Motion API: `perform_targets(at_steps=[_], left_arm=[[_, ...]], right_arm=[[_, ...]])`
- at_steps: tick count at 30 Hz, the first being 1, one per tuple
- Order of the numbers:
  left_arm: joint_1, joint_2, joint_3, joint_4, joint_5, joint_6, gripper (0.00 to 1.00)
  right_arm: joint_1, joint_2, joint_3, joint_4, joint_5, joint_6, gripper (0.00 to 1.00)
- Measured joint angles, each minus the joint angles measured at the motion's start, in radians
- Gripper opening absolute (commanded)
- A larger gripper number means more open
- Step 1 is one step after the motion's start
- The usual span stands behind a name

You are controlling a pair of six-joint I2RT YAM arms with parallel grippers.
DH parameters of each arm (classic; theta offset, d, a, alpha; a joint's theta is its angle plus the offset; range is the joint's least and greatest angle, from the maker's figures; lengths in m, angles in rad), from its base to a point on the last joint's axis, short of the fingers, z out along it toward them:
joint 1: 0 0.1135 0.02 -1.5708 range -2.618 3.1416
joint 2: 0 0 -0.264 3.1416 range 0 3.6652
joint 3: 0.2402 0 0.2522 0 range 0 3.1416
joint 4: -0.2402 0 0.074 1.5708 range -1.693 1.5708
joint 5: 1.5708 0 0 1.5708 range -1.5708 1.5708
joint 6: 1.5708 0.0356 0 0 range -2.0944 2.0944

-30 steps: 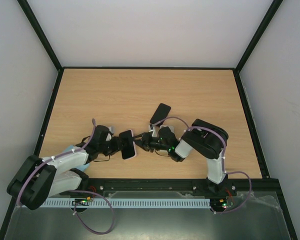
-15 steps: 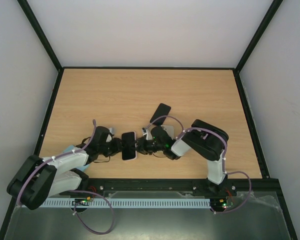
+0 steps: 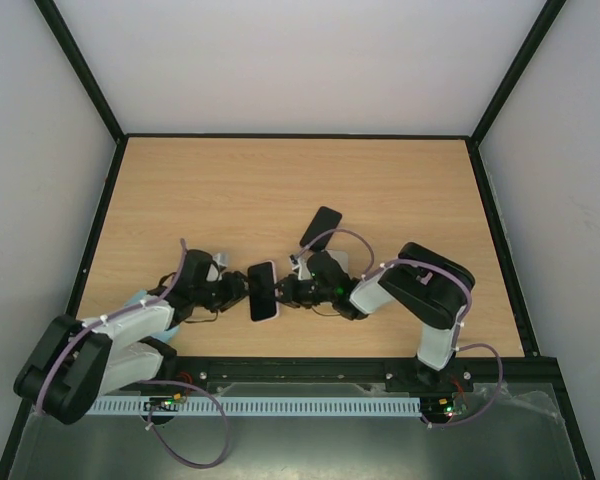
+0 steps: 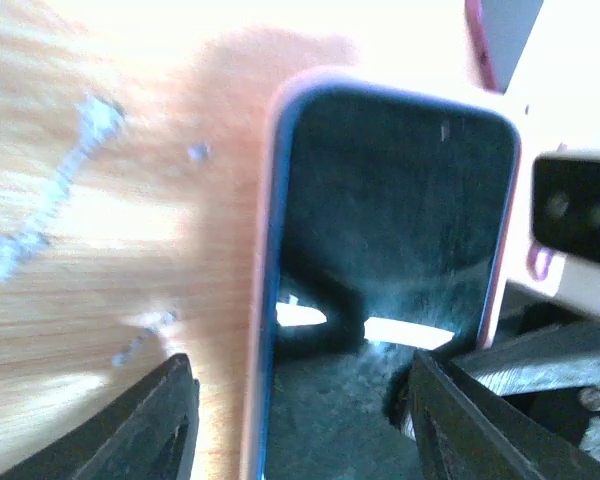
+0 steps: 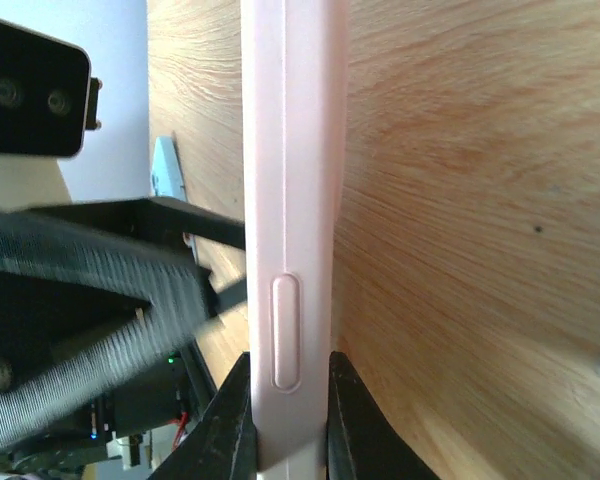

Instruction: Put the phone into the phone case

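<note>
Light wood-grain table, black rail round its edges, plain white walls behind and at both sides. Slotted white strip along the near edge, grey ledge below it. Dark flat slab lying tilted mid-table; identity unclear. Left wrist view: whitish scuffs on the wood. Right wrist view: one dark speck in the grain

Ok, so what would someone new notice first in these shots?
At the near middle of the wooden table, a dark-screened phone framed by a pink phone case sits between the right end effector, which pinches the case's edge, and the left end effector, whose fingers stand apart on either side of it. Behind them a flat black slab lies on the wood.
</note>
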Motion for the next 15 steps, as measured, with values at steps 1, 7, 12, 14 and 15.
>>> perform_targets(at_steps=[1, 7, 12, 14, 15], left_arm=[[0.025, -0.009, 0.0, 0.0, 0.025, -0.003, 0.68], [0.224, -0.143, 0.003, -0.031, 0.158, 0.035, 0.86], [0.28, -0.249, 0.029, -0.03, 0.298, 0.053, 0.87], [0.281, -0.285, 0.033, 0.004, 0.352, 0.035, 0.86], [0.281, -0.302, 0.034, 0.03, 0.383, 0.02, 0.85]], right_arm=[[-0.004, -0.006, -0.015, 0.017, -0.001, 0.006, 0.06], [-0.042, -0.101, -0.106, 0.137, -0.022, 0.057, 0.06], [-0.056, -0.163, -0.127, 0.285, -0.078, 0.122, 0.06], [-0.056, -0.172, -0.134, 0.393, -0.122, 0.168, 0.06], [-0.056, -0.172, -0.136, 0.423, -0.134, 0.18, 0.06]])
